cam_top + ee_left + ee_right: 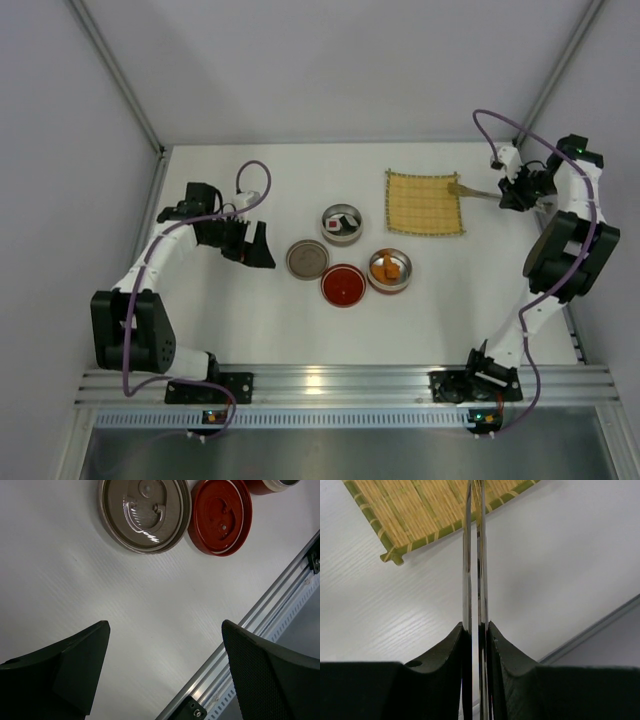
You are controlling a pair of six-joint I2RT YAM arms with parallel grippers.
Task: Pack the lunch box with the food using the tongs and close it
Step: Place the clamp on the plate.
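Closest to my right wrist camera, the right tool is clenched on the tongs, pressing their two arms nearly together. Their tips reach over the mat at the far right of the counter. On the left, the left tool hangs released. Mid-counter I see sushi in a round tin and fried pieces in a second tin.

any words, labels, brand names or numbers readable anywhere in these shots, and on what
None can be read in any view.
The grey lid and the red lid carry only raised shapes, no letters.
The yellow mat and the tongs show no print.
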